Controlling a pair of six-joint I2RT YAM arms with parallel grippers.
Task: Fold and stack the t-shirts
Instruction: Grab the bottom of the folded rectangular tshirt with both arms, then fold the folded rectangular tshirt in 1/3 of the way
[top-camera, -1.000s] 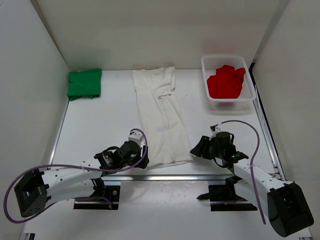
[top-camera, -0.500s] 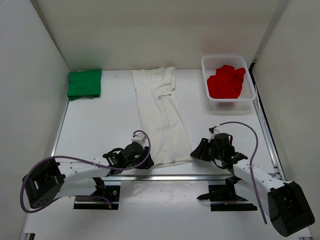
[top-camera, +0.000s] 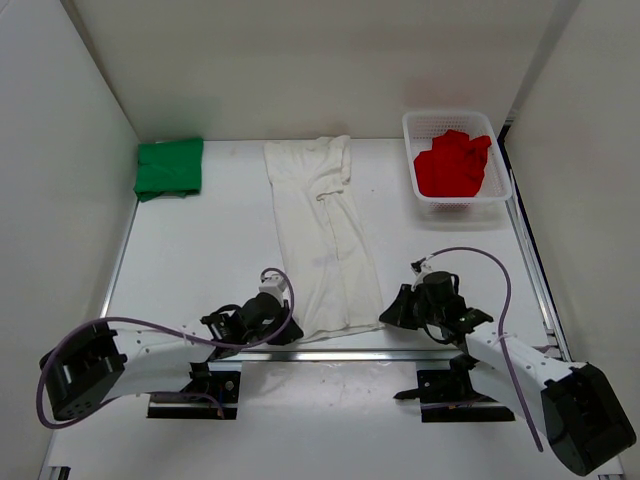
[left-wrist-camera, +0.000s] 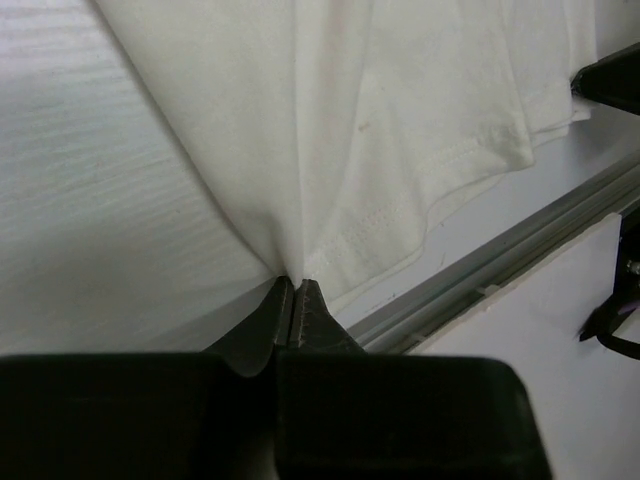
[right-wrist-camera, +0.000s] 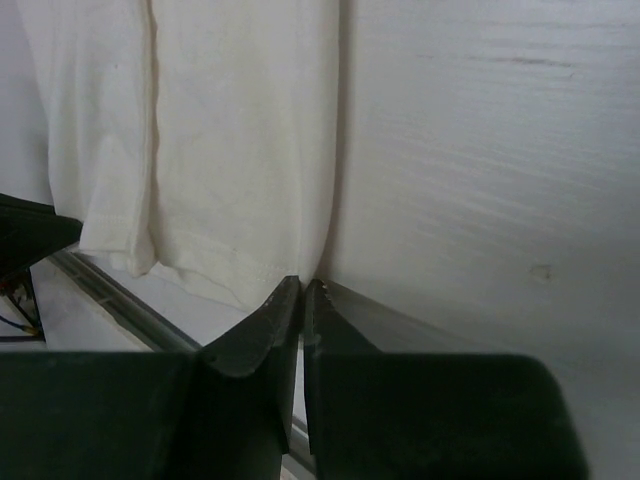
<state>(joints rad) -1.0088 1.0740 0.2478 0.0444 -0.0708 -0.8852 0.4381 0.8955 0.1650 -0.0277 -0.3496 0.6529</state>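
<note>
A white t-shirt (top-camera: 325, 235) lies as a long folded strip down the middle of the table, its hem at the near edge. My left gripper (top-camera: 291, 330) is shut on the hem's near-left corner (left-wrist-camera: 300, 262). At the near-right corner (right-wrist-camera: 305, 262), my right gripper (top-camera: 386, 316) is shut on the cloth. A folded green t-shirt (top-camera: 169, 167) rests at the far left. The red t-shirt (top-camera: 453, 164) is crumpled inside a white mesh basket (top-camera: 497, 190) at the far right.
A metal rail (top-camera: 340, 353) runs along the table's near edge just under the hem. White walls enclose the table on the left, the back and the right. Both arm bases (top-camera: 440, 385) sit below the rail.
Both grippers have moved down onto the near corners of the white t-shirt and closed from open to shut on the cloth. The left arm swung right toward the hem.
</note>
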